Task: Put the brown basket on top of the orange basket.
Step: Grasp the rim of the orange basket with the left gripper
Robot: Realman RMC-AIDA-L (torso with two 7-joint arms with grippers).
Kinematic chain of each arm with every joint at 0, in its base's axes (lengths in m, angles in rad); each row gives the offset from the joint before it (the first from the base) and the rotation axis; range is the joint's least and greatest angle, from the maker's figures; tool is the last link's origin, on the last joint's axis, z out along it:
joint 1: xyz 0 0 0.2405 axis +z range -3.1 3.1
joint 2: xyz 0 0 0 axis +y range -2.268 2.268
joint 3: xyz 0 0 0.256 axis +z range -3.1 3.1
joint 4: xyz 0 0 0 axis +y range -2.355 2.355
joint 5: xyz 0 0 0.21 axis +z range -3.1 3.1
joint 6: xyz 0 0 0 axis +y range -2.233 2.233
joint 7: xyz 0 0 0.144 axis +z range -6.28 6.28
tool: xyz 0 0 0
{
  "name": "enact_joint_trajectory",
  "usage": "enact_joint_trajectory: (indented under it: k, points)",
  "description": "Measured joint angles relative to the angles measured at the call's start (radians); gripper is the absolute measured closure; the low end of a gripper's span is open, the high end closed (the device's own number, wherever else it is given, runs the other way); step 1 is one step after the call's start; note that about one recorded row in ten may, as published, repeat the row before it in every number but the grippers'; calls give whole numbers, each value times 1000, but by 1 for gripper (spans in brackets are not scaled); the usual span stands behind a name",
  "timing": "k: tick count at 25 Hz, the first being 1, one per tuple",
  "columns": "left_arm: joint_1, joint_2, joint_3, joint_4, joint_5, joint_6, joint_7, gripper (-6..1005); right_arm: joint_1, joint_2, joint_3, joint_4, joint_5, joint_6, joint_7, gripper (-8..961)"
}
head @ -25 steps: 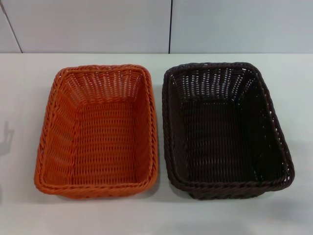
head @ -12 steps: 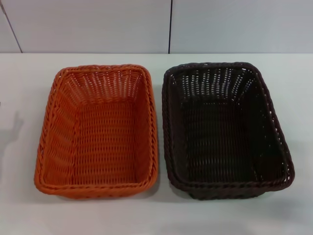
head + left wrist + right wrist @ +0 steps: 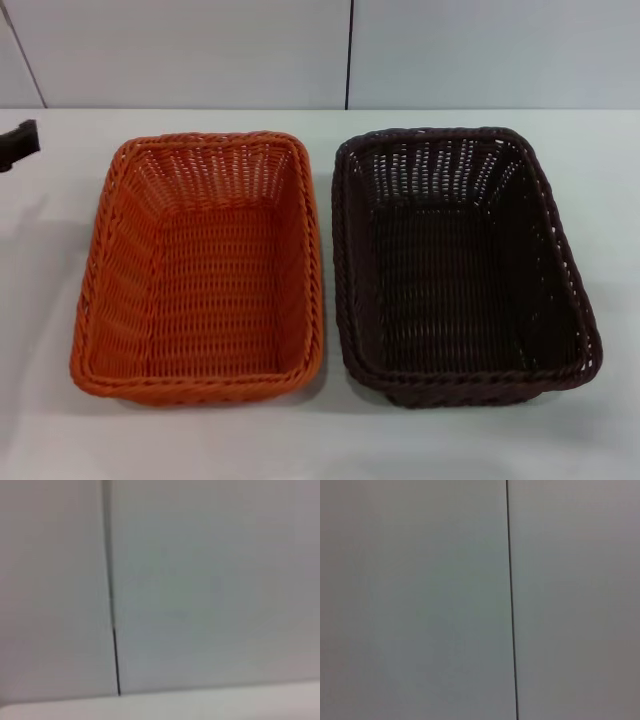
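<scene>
The orange basket (image 3: 200, 270) stands on the white table on the left, empty. The brown basket (image 3: 460, 265) stands right beside it on the right, empty, with a narrow gap between their rims. Both sit flat on the table. A dark tip of my left gripper (image 3: 18, 143) shows at the far left edge, left of the orange basket and apart from it. My right gripper is out of view. Both wrist views show a pale wall with a dark seam, the left one also a strip of the white table.
The white table (image 3: 330, 440) reaches a pale panelled wall (image 3: 200, 50) at the back, with a dark vertical seam (image 3: 348, 55).
My left gripper's tip has come into view at the left edge; earlier only its shadow showed on the table. The baskets have not moved.
</scene>
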Motion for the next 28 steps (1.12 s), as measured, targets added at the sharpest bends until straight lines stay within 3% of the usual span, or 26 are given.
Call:
enact_joint_trajectory:
  k: [1, 2, 3, 5, 7, 9, 12, 21, 28]
  points:
    - [-12, -53, -64, -76, 5, -163, 79, 203, 0, 0, 0, 0, 0, -2, 0, 153]
    - [-12, -53, -64, -76, 5, -163, 79, 203, 0, 0, 0, 0, 0, -4, 0, 153]
    - [-70, -172, -201, -194, 7, -490, 228, 203, 0, 0, 0, 0, 0, -8, 0, 153]
    - [-93, -186, -220, -223, 9, -588, 248, 203, 1, 0, -1, 0, 0, -13, 1, 152]
    - [-93, -186, -220, -223, 9, -588, 248, 203, 1, 0, -3, 4, 0, -16, 1, 152]
    - [-137, -179, -172, -253, 65, -723, 196, 202, 1, 0, -4, 7, 1, -18, 1, 152]
    - [-164, -182, -129, -231, 126, -772, 159, 209, 2, 0, -8, 7, 1, -22, 0, 152]
    - [-231, -183, -80, -117, 192, -793, 101, 242, 4, -2, -11, 9, 2, -26, -3, 152]
    - [-324, -184, -68, 36, 223, -795, 75, 267, 3, -1, -11, 12, 0, -27, -4, 152]
